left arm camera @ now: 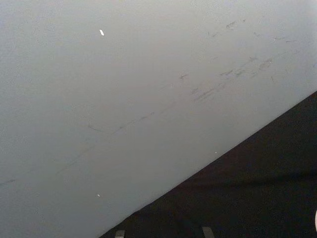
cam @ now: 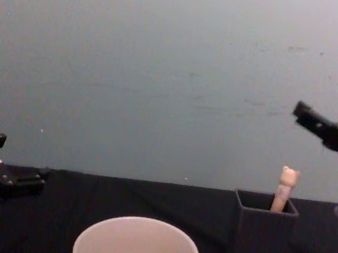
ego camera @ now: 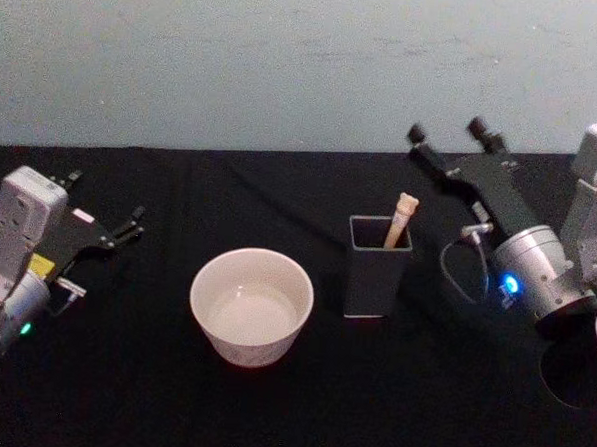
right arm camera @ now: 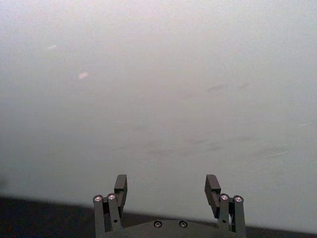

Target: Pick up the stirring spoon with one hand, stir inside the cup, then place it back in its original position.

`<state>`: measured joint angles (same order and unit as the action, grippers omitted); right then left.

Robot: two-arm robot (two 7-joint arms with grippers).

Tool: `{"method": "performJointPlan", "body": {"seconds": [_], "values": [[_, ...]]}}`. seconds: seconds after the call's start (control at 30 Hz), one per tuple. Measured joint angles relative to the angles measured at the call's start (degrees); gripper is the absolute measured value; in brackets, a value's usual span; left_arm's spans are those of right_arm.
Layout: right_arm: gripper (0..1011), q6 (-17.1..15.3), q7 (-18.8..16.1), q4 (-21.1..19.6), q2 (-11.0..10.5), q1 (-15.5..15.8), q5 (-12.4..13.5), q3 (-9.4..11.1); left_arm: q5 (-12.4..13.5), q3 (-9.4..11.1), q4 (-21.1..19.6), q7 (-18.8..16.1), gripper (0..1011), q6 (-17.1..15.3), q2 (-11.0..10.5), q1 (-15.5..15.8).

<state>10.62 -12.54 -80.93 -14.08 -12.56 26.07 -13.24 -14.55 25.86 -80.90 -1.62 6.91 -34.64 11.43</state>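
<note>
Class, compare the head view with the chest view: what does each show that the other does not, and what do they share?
Head view alone: the cup's inside floor and the holder's open mouth from above. Chest view alone: the tiny bear head topping the stirring spoon, side-on. Both share the cup, holder, spoon, black table, the left gripper low and the open right gripper raised.

— Which parts identify your left arm?
— Your left gripper: black fingers on a black bracket, silver-grey wrist housing, a yellow patch, a pink label, a green light at its 7 o'clock.

— And your right arm?
— Your right gripper: black fingers with silver screws, a silver cylindrical wrist, a blue light, a thin looped grey cable at its 9 o'clock.
</note>
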Motion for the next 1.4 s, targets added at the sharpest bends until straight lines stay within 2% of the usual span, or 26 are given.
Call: {"method": "performJointPlan", "body": {"seconds": [0.1,0.13,0.17,0.33,0.5,0.63,0.83,1.4], "values": [[1003,1.99,5.34,0.21,1.32,0.08,-3.84,1.29,0.00,0.00,0.00,0.00,1002,0.00,0.00,0.00],[1003,2.39,8.00,0.60,1.70,0.11,-6.18,1.71,0.00,0.00,0.00,0.00,1001,0.00,0.00,0.00],[1003,2.39,8.00,0.60,1.70,0.11,-6.18,1.71,0.00,0.00,0.00,0.00,1001,0.00,0.00,0.00],[1003,2.09,16.76,3.99,2.36,0.38,-16.04,1.72,0.00,0.00,0.00,0.00,1001,0.00,0.00,0.00],[1003,0.54,20.10,7.09,2.72,0.99,-20.85,1.06,0.00,0.00,0.00,0.00,1001,0.00,0.00,0.00],[1003,-1.24,21.04,9.39,3.48,1.49,-22.20,1.12,0.00,0.00,0.00,0.00,1001,0.00,0.00,0.00],[1003,-2.10,21.02,11.06,4.36,1.10,-22.28,2.11,0.00,0.00,0.00,0.00,1001,0.00,0.00,0.00],[1002,-1.91,21.03,10.64,4.19,1.18,-22.27,1.90,0.00,0.00,0.00,0.00,1001,0.00,0.00,0.00]]}}
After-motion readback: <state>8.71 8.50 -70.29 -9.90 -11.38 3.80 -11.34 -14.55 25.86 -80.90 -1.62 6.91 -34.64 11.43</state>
